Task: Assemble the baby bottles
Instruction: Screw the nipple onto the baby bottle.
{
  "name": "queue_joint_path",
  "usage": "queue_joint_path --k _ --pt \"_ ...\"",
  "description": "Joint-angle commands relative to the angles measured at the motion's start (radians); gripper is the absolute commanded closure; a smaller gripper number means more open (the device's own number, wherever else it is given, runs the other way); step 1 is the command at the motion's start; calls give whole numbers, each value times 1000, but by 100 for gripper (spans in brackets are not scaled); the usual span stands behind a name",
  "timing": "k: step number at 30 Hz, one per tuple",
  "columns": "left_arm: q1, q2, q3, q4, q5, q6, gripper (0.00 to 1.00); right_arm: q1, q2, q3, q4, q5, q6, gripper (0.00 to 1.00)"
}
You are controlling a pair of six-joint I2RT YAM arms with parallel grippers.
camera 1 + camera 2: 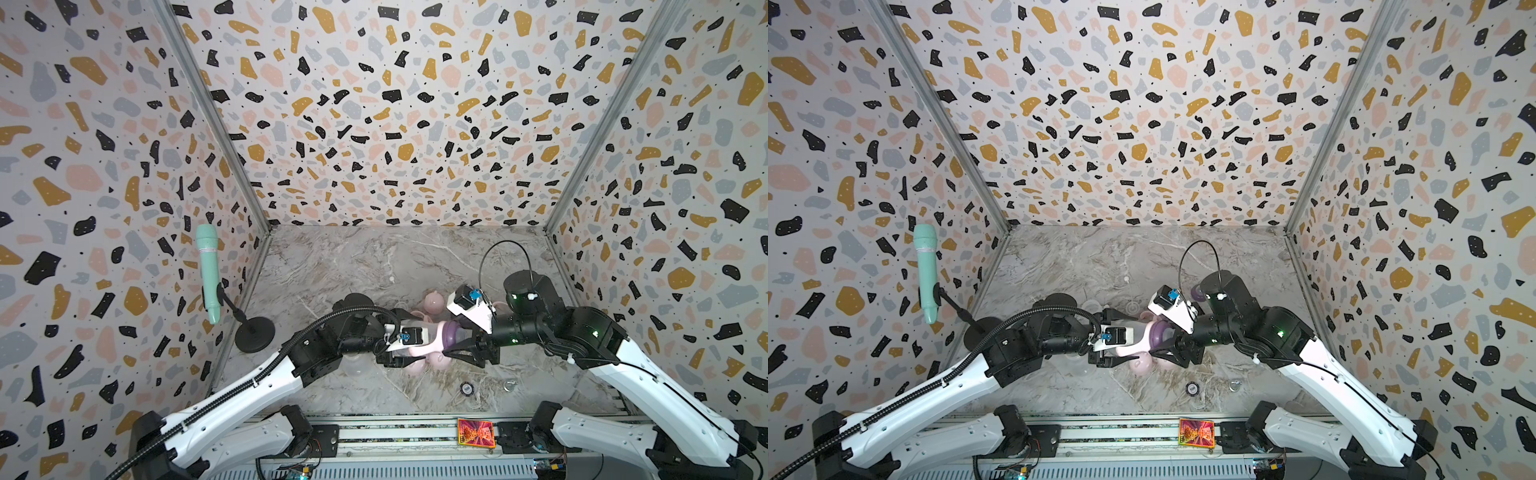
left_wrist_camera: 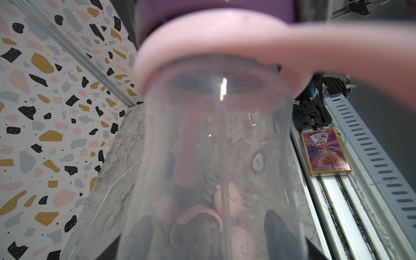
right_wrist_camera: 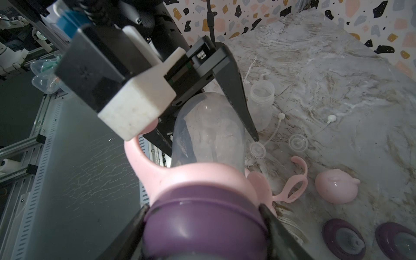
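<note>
One baby bottle is held in the air between both grippers. My left gripper is shut on its clear body. A pink two-handled ring sits on the neck, with the purple teat collar against it. My right gripper is shut on that collar, a finger on each side. Loose on the table lie another clear bottle, a pink ring, three pink dome caps and two purple collars.
Two clear valve discs with straws lie on the marble table. A mint-green microphone stands on a black stand at the left wall. Near the front edge are a poker chip, a metal ring and a card deck.
</note>
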Motion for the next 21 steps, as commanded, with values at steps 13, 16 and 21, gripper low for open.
queue_joint_path --k 13,16,21 --pt "-2 -73 -194 597 -659 233 100 -288 135 -90 526 -510 628 100" --pt "-9 -33 -218 698 -789 340 100 -289 198 -90 631 -557 839 100" --pt "-29 45 -259 863 -961 512 100 -301 238 -93 762 -588 1008 91"
